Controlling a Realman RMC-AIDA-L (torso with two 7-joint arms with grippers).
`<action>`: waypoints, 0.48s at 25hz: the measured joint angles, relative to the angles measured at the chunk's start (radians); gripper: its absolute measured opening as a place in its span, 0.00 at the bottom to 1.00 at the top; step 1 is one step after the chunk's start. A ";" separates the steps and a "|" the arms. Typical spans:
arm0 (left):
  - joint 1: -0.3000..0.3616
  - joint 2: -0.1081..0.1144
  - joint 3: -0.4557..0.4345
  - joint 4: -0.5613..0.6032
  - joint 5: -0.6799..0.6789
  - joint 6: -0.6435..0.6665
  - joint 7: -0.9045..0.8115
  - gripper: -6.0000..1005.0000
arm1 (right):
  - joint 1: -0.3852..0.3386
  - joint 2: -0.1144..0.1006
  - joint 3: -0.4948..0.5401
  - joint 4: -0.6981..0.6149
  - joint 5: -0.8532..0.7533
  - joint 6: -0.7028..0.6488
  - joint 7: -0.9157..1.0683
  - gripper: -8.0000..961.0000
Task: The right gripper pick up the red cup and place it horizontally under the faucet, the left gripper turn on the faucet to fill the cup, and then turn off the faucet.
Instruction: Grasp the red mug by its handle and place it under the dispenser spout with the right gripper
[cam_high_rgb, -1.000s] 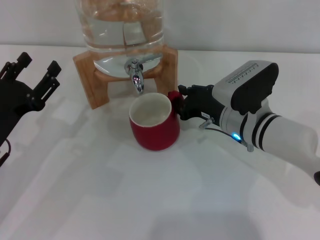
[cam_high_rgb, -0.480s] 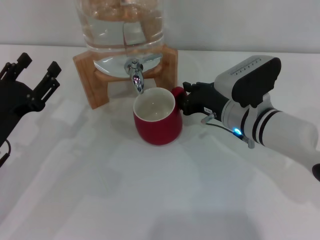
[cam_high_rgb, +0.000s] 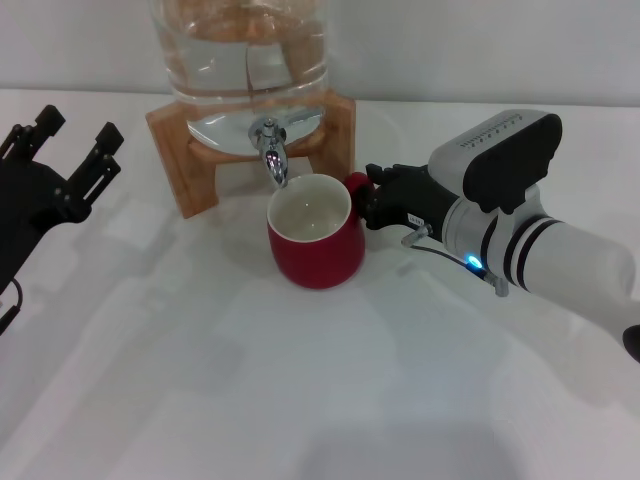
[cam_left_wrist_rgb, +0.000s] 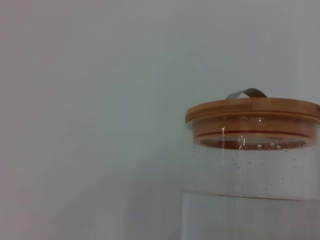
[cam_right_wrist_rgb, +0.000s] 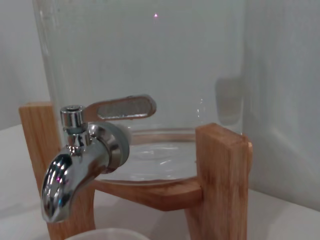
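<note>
Seen from the head camera: red cup upright on the white desk, open mouth up, rim just in front of and below the spout of the faucet. Moved up and toward the dispenser over the last second, from a spot lower and slightly further left, then hardly shifted at all in the last half second; likely the end of the placing move. Right gripper clenched on the cup's red handle at the side facing the right arm, arm stretched in from the right edge of the desk with a small blue light lit. Left gripper at the far left, prongs spread wide and holding nothing, well apart from the faucet, unchanged in place over the same second. Behind the cup, glass dispenser with water inside, resting on a wooden stand. From the right wrist camera: chrome faucet close up, lever lying flat, no water running, white cup rim just showing beneath the spout. From the left wrist camera: only the dispenser's wooden lid against a plain wall. Judged next: release of the handle or a steady hold, then a reach by the left arm to the lever.
</note>
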 joint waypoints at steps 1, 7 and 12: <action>0.000 0.000 0.000 0.000 0.000 0.000 0.000 0.76 | 0.000 0.000 -0.001 0.000 0.000 0.000 0.000 0.31; 0.000 0.000 0.000 0.000 0.000 0.000 0.000 0.76 | 0.002 0.000 -0.003 0.012 -0.002 0.012 0.000 0.31; 0.000 0.000 0.000 0.000 0.000 0.000 0.000 0.76 | 0.007 0.000 -0.003 0.018 -0.002 0.017 0.000 0.31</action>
